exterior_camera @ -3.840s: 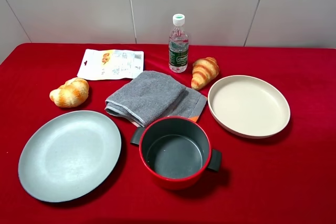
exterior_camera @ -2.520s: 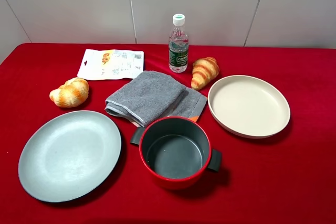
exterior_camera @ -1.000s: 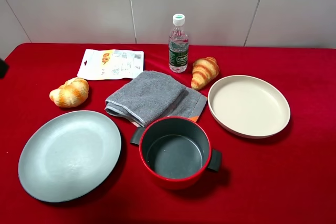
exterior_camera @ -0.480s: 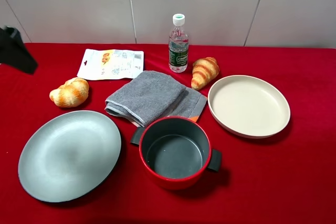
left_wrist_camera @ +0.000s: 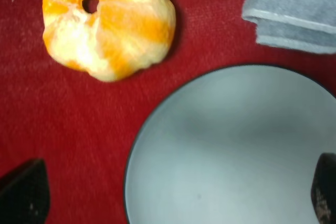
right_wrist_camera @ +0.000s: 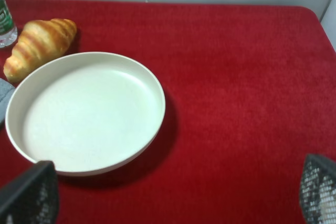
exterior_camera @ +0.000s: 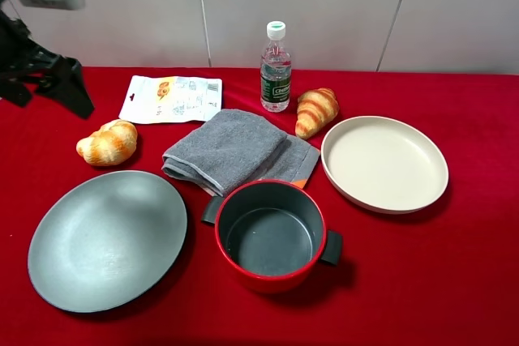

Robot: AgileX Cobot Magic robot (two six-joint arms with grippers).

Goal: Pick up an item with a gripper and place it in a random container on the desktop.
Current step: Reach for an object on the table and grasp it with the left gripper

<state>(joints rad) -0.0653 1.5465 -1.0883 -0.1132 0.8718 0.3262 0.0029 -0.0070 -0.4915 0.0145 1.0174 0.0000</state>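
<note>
The bread roll (exterior_camera: 107, 142) lies on the red cloth desktop (exterior_camera: 454, 265) at the left, beyond the grey plate. The red pot (exterior_camera: 272, 232), dark grey inside, stands empty at the front centre. My left gripper (exterior_camera: 47, 91) hangs open and empty above the back left of the table, behind and left of the roll. In the left wrist view the roll (left_wrist_camera: 107, 22) lies ahead of the open gripper (left_wrist_camera: 173, 195), whose fingertips (left_wrist_camera: 21, 192) flank the plate's rim. My right gripper (right_wrist_camera: 173, 190) is open and empty near the cream dish; it is out of the exterior view.
A grey plate (exterior_camera: 105, 237) lies front left and a cream dish (exterior_camera: 384, 161) on the right. A grey towel (exterior_camera: 231, 150) lies behind the pot. A striped croissant (exterior_camera: 315, 111), a water bottle (exterior_camera: 276, 66) and a white packet (exterior_camera: 172, 98) are at the back.
My left arm has come into the exterior view from the left edge and moved right, above the back left of the table. The objects have not moved.
</note>
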